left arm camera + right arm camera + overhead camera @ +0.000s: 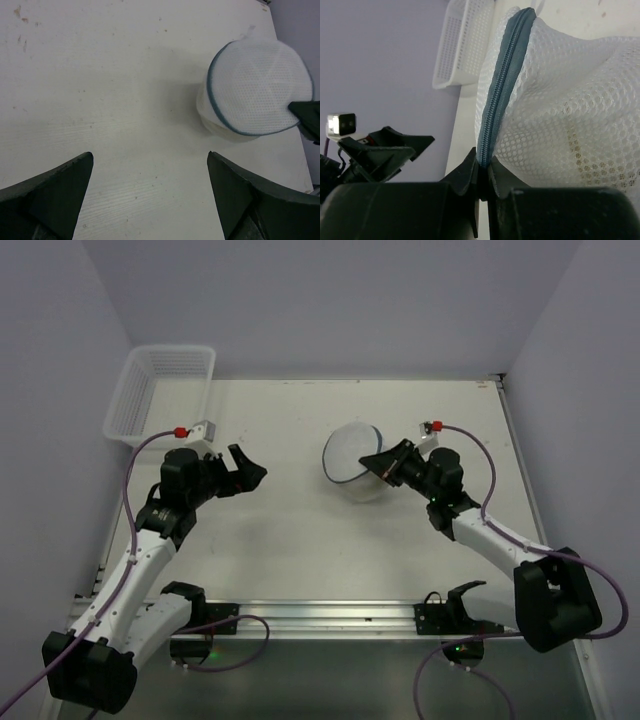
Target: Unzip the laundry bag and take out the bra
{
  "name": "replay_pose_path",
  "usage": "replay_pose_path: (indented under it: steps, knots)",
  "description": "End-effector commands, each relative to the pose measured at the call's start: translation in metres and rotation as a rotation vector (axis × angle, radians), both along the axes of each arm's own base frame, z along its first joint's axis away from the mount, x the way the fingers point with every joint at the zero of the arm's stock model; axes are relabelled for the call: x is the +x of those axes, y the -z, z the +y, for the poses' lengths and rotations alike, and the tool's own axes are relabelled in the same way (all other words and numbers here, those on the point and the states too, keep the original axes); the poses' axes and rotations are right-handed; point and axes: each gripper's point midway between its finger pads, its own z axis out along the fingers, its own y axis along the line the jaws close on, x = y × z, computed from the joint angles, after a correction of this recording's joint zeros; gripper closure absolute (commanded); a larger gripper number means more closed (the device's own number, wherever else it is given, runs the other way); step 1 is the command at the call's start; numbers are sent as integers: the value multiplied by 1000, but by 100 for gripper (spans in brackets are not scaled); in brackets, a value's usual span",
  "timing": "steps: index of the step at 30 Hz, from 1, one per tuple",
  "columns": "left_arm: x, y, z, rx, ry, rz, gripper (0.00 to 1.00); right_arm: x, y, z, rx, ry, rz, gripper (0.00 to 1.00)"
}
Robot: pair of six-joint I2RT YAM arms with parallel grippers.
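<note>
The laundry bag [352,456] is a round white mesh pouch with a grey-blue zipper around its rim, resting right of the table's middle. It also shows in the left wrist view [260,87]. My right gripper [386,464] is shut on the bag's zippered rim [504,85] at its right side. My left gripper [246,472] is open and empty, well left of the bag, above bare table [150,165]. The bra is hidden; something pale with dots shows through the mesh [590,155].
A white slatted plastic basket [160,390] stands at the table's back left corner, and shows in the right wrist view [462,45]. Purple walls close in the table at the back and sides. A metal rail [320,618] runs along the near edge.
</note>
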Motion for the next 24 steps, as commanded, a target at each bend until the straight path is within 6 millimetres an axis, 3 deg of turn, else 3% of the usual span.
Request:
replay_pose_path:
  steps: [1, 2, 4, 5, 9, 10, 11, 13, 17, 21, 24]
  knots:
    - [8, -18, -4, -42, 0, -50, 0, -20, 35, 9, 19, -84, 72, 90]
    - [7, -17, -5, -44, 5, -48, 0, -35, 61, 6, 7, -97, 129, 87]
    - [6, -16, -6, -45, 13, -45, 0, -54, 79, 2, -14, -121, 154, 77]
    - [5, -15, -6, -45, 14, -44, 0, -67, 99, -4, -40, -122, 193, 75]
    - [5, -13, -8, -57, 23, -40, 0, -99, 133, -27, -176, -93, 279, 65]
    - [5, -12, -10, -61, 34, -38, 0, -102, 134, -31, -197, -81, 284, 64]
    - [6, -10, -11, -63, 39, -29, 0, -98, 121, -37, -206, -42, 235, 64]
    - [7, -10, -14, -67, 51, -30, 0, -105, 124, -46, -250, -23, 255, 63]
    - [8, -8, -21, -85, 84, -21, 0, -101, 113, -60, -296, 51, 212, 62]
    - [8, -12, -24, -91, 106, -31, 0, -103, 109, -45, -270, -45, 194, 79]
    - [5, -14, -24, -85, 112, -37, 0, -96, 101, -37, -286, -88, 198, 80]
